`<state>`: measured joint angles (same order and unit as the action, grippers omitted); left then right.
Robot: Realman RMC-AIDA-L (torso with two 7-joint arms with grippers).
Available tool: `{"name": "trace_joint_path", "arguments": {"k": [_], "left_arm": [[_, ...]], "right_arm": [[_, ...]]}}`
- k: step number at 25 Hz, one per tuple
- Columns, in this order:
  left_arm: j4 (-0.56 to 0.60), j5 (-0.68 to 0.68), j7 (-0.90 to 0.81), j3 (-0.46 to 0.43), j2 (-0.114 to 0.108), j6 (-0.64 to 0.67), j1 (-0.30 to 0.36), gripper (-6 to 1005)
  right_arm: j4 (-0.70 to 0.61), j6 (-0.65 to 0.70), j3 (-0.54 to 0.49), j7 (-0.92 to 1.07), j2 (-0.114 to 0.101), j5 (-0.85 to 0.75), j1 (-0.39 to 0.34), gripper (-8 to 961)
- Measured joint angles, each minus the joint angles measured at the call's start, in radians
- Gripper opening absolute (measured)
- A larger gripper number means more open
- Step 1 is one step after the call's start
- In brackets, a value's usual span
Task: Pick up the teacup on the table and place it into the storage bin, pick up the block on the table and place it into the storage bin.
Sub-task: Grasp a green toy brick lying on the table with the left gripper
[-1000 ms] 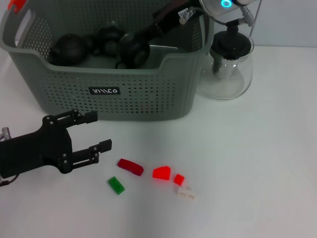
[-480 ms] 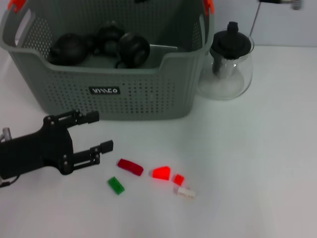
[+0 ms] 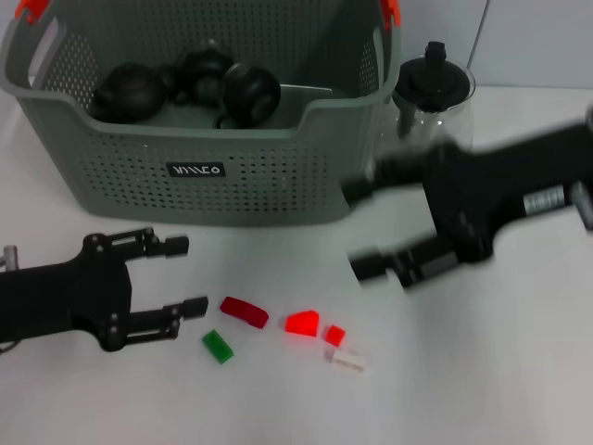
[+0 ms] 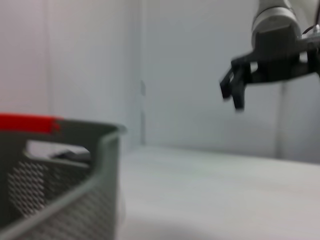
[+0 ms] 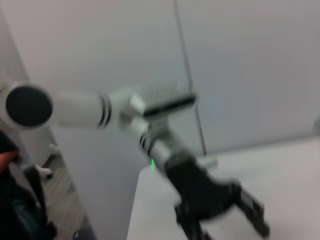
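Head view: right end effector (image 3: 371, 232) has swung down from the storage bin (image 3: 199, 171), released, empty | dark teacups (image 3: 248, 93) in bin | left end effector (image 3: 181, 275) released beside blocks (image 3: 245, 311) near worktop's front edge | block next.

My right tool (image 3: 371, 227) is smeared by motion in the head view, so its finger edges are soft, and it covers the lower part of the glass teapot (image 3: 433, 88). The storage bin (image 3: 213, 176) is cut off by the top edge of that view, and the dark teacups (image 3: 185, 88) inside it merge into rounded shapes I cannot count surely. My left tool (image 3: 190, 275) runs off the left edge at the arm.
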<state>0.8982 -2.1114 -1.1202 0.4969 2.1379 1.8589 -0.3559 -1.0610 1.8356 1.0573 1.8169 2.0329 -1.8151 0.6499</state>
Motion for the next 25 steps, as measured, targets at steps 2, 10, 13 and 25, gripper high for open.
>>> {"name": "trace_joint_path", "arguments": {"k": [2, 10, 13, 25], "left_arm": [[0.068, -0.032, -0.066, 0.040, 0.005, 0.003, -0.003, 686], [0.412, -0.207, -0.553, 0.405, 0.033, -0.086, -0.035, 686], [0.457, -0.316, -0.724, 0.548, 0.035, -0.138, -0.062, 685], [0.482, -0.553, -1.216, 0.935, 0.039, -0.253, -0.139, 685]], "right_arm": [[0.028, 0.008, -0.001, 0.009, 0.003, -0.068, -0.015, 923], [0.087, -0.032, -0.031, 0.013, 0.022, -0.279, -0.030, 922], [0.110, -0.046, -0.050, -0.001, 0.014, -0.284, -0.029, 922], [0.162, -0.077, -0.077, -0.038, -0.001, -0.290, -0.028, 923]]}}
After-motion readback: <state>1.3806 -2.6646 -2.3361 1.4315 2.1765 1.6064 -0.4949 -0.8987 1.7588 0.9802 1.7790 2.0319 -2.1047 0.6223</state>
